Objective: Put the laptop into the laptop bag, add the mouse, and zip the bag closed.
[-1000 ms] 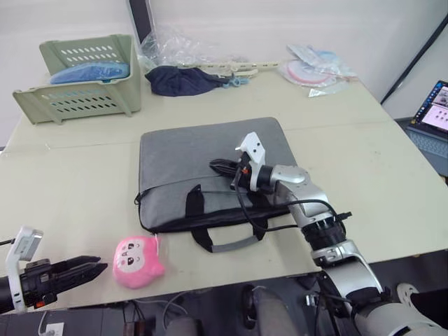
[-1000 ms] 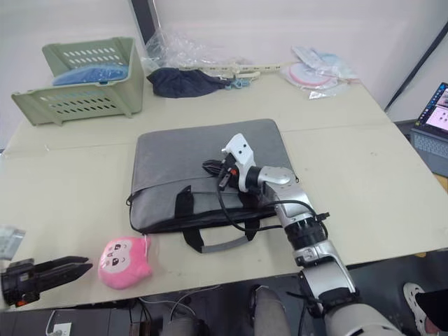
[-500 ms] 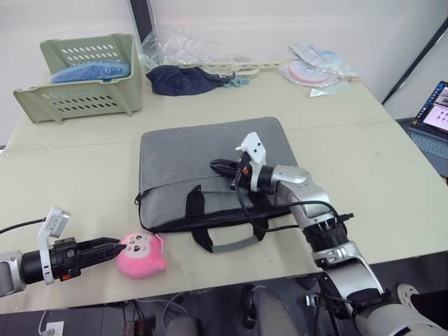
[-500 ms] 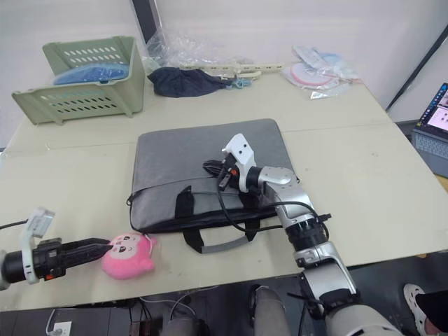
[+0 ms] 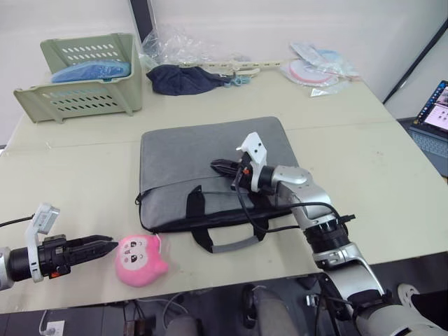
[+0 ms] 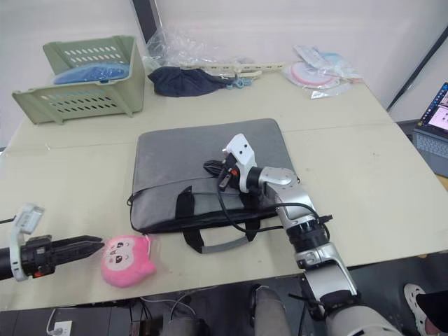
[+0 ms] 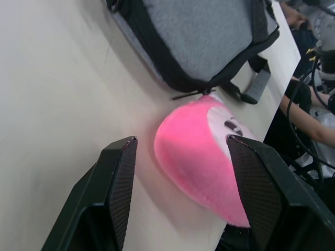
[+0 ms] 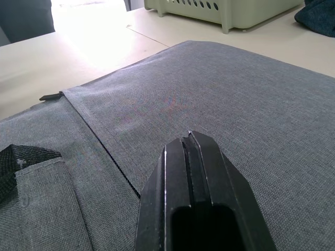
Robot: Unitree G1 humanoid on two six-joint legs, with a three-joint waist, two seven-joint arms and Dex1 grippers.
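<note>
Pulled back from the pink plush toy (image 5: 139,260) since half a second ago: left tool (image 5: 110,245) now just short of it, tips no longer touching its side. Fingers spread wide in the left wrist view, one finger (image 7: 116,178) on each side of the toy's near end, neither pad in contact. Toy lying on the worktop (image 5: 70,175) directly ahead of the left tool, close beside the near corner of the laptop bag (image 5: 203,157).

Unchanged over the last second: right tool (image 5: 215,166) hovering low over the middle of the bag, fingers pressed together with no gap between them, nothing held. Grey fabric of the bag directly under and ahead of the tips in the right wrist view, a dark zipper line running across it.

Bag lying flat, black strap handles (image 5: 217,241) hanging toward the near edge of the worktop, below the right tool. Laptop in sight at the right edge of the head views; mouse not to be told from these views.

Far beyond both tools: pale green basket (image 5: 80,77) holding something blue, a dark cloth (image 5: 183,79), and clear plastic packets (image 5: 318,70).
</note>
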